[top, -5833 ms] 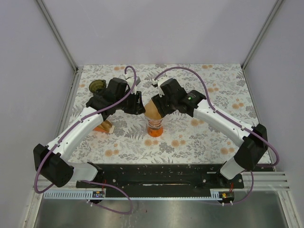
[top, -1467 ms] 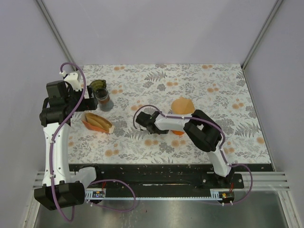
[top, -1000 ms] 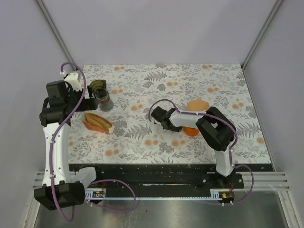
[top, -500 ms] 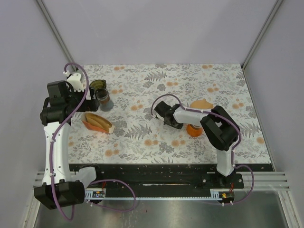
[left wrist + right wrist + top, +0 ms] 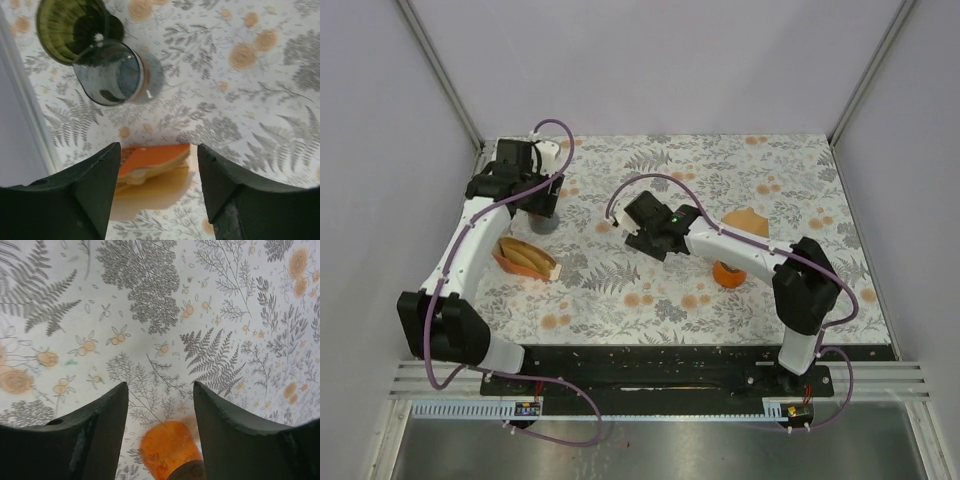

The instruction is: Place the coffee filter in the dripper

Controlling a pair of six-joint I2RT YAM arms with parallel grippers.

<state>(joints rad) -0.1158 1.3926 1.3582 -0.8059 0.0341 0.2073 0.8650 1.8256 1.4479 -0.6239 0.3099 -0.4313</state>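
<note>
The orange dripper (image 5: 728, 272) stands right of centre with a tan paper filter (image 5: 745, 220) sitting in its top. My right gripper (image 5: 638, 238) is open and empty, well to the left of the dripper. In the right wrist view its fingers (image 5: 160, 385) spread over bare cloth, with a blurred orange translucent piece (image 5: 167, 450) low between them, untouched. My left gripper (image 5: 542, 200) is open and empty at the far left, above a glass carafe (image 5: 546, 224). In the left wrist view its fingers (image 5: 159, 147) frame an orange holder of spare filters (image 5: 150, 162).
The filter holder (image 5: 525, 258) lies on the floral cloth at the left. An olive-green ribbed cone (image 5: 70, 25) stands beside the glass carafe (image 5: 117, 75) near the left wall rail. The right forearm (image 5: 760, 258) passes just in front of the dripper.
My left arm has swung right and farther back, over the carafe. My right gripper has moved left, away from the dripper, which stays where it was with the filter in it.
</note>
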